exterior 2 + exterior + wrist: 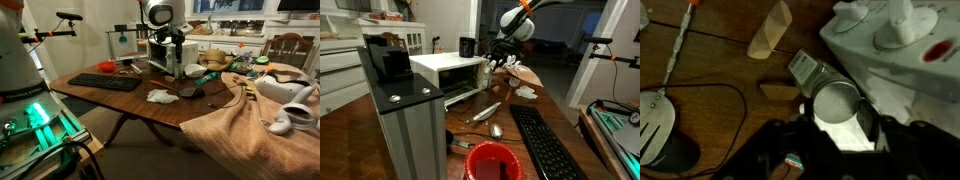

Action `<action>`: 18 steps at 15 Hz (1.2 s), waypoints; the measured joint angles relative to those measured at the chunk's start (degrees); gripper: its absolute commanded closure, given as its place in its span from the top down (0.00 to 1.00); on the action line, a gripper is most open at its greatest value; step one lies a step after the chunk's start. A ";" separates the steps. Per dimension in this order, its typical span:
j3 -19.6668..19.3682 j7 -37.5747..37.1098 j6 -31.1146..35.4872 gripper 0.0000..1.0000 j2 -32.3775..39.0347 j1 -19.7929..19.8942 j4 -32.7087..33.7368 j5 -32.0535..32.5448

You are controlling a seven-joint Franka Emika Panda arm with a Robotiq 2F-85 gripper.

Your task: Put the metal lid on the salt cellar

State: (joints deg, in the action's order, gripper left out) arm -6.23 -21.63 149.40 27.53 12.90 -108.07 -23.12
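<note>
In the wrist view the round metal lid (835,100) sits between my gripper's (837,108) two dark fingers, which close in on its sides. Just beyond it is the glass salt cellar (807,70) with a pale label, touching or almost touching the lid. I cannot tell whether the lid is seated on it. In both exterior views the gripper (500,62) (177,68) hangs a little above the wooden table, pointing down beside a white object (193,70). The lid and cellar are too small to make out there.
A white toaster oven (450,70) stands close to the gripper. A black keyboard (545,145) (105,82), a red bowl (492,162), a spoon (495,130), a white cloth (160,96) and a beige towel (240,115) lie on the table. A spatula (655,115) and a wooden piece (770,30) lie nearby.
</note>
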 measured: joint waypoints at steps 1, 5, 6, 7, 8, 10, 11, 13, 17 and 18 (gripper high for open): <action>0.00 0.00 0.00 0.22 0.22 -0.02 0.19 0.00; -0.01 0.00 0.00 0.22 1.08 -0.08 0.93 0.00; -0.02 0.00 0.00 0.22 1.26 -0.10 1.11 0.00; -0.04 0.00 0.00 0.22 1.42 -0.14 1.28 0.00; -0.05 0.00 0.00 0.22 1.56 -0.18 1.45 0.00; -0.09 0.00 0.00 0.22 1.81 -0.27 1.64 0.03; -0.14 0.00 0.00 0.22 1.93 -0.32 1.65 0.05; -0.24 0.00 0.00 0.73 2.14 -0.46 1.65 0.08; -0.45 0.00 0.00 0.99 2.27 -0.54 1.65 0.13; -0.59 0.00 0.00 1.00 2.26 -0.54 1.65 0.14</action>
State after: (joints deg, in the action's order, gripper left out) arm -6.82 -21.63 149.40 29.79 12.36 -106.41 -22.98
